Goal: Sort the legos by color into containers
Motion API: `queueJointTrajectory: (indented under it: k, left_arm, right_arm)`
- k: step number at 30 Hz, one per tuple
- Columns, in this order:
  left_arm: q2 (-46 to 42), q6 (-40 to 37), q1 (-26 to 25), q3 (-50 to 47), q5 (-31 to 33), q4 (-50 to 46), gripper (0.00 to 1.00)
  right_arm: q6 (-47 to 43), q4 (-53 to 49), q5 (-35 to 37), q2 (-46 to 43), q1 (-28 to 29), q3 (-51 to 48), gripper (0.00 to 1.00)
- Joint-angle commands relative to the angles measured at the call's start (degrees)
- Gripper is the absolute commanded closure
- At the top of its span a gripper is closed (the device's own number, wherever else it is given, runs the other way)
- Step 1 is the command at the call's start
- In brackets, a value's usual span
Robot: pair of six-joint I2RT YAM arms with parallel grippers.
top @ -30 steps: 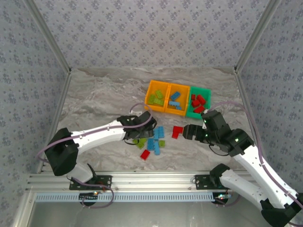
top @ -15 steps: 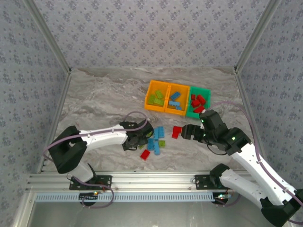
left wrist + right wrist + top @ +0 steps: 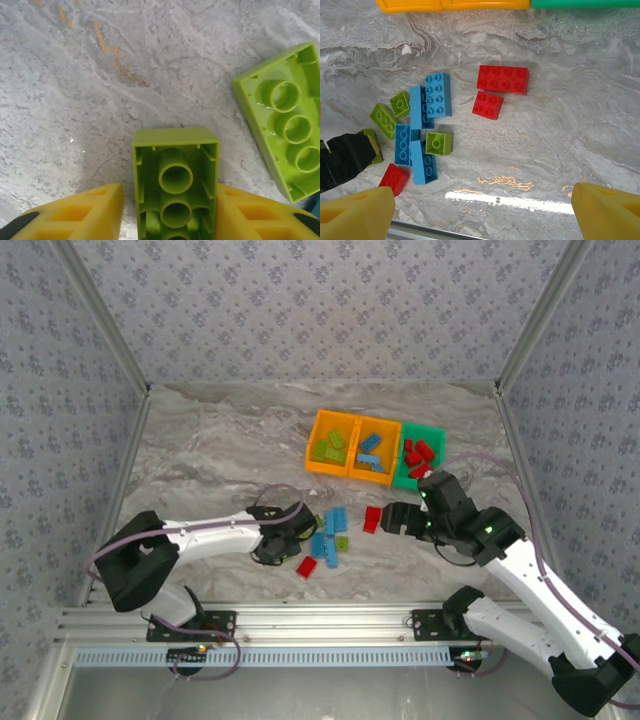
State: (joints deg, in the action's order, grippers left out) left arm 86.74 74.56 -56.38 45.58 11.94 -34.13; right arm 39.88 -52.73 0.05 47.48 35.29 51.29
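My left gripper [image 3: 284, 544] is low on the table at the left end of the loose legos. Its yellow fingers [image 3: 80, 212] are closing in on both long sides of a lime green lego [image 3: 175, 150] that lies hollow side up on the marble. A second lime lego [image 3: 280, 135] lies just to the right of it. My right gripper [image 3: 388, 518] hangs open above two red legos [image 3: 502, 79]; its fingertips [image 3: 357, 212] stand far apart. Two orange containers [image 3: 313, 445] [image 3: 372, 478] and a green one [image 3: 425, 430] stand in a row behind, holding lime, blue and red legos.
Several blue legos [image 3: 330, 532], a lime one [image 3: 342, 543] and a red one [image 3: 306, 566] lie between the grippers. The aluminium rail [image 3: 300, 625] runs along the near edge. Bare marble stretches left and behind.
My left gripper has moved nearer and to the left, dropped to the table, and its jaws are closing in round the lime green lego. The right gripper has crept slightly left.
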Motion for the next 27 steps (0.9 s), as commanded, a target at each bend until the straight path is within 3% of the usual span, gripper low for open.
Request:
queueJointTrajectory:
  k: [1, 5, 10, 14, 20, 24, 27]
  left_arm:
    - [-1.40, -0.70, -0.05, -1.07, -0.25, 0.22, 0.57]
    - [-0.52, -2.21, -0.05, -2.16, -0.08, 0.39, 0.63]
    - [-2.50, -4.50, 0.00, -2.19, 0.34, 1.25, 0.74]
    - [-7.98, -13.52, 0.02, 0.20, 1.48, 4.35, 0.75]
    - [-6.61, -32.48, 5.66, 13.43, 1.72, 10.13, 0.74]
    - [4.84, -45.90, 10.44, 28.70, 3.13, 9.49, 0.73]
    - [14.73, -48.87, 13.79, 40.06, 1.00, 7.84, 0.73]
  right_arm:
    - [-0.62, 3.18, -3.74, 0.61, 1.56, -0.02, 0.07]
    - [-3.32, 9.84, -14.34, 3.60, 5.61, -1.65, 0.06]
    - [-3.38, 14.42, -15.93, 8.23, 12.30, -0.85, 0.03]
    - [-3.27, 18.85, -16.74, 7.95, 14.01, -0.63, 0.02]
    - [-1.83, 15.69, -7.59, 2.30, 13.67, 0.36, 0.00]
    - [2.32, 9.12, -0.71, 0.03, 13.54, 1.01, 0.00]
    - [5.07, 6.48, 0.80, -1.52, 13.58, 0.23, 0.00]
